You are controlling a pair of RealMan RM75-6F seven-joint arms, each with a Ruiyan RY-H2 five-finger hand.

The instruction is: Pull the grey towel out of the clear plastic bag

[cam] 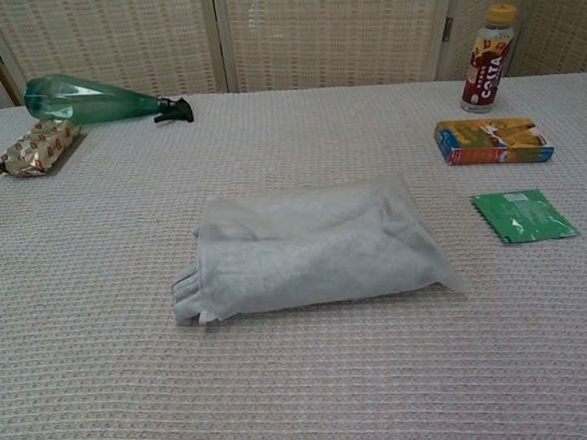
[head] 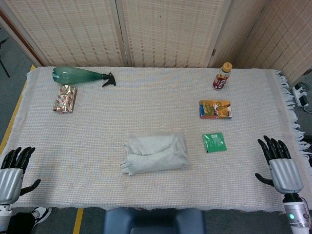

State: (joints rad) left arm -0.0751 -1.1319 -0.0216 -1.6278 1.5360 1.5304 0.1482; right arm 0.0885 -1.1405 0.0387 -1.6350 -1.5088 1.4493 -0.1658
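The grey towel lies folded inside the clear plastic bag (head: 157, 152) near the table's front middle; in the chest view the bag (cam: 310, 245) fills the centre, and a bit of towel (cam: 187, 296) pokes out at its lower left end. My left hand (head: 13, 174) hovers at the table's front left corner, fingers spread, holding nothing. At the front right edge my right hand (head: 280, 167) is likewise spread and empty. Both hands are far from the bag and show only in the head view.
A green spray bottle (head: 80, 75) lies at the back left beside a red-white packet (head: 65, 98). At the back right stand a drink bottle (head: 222, 76) and an orange box (head: 215, 109); a green sachet (head: 214, 142) lies right of the bag.
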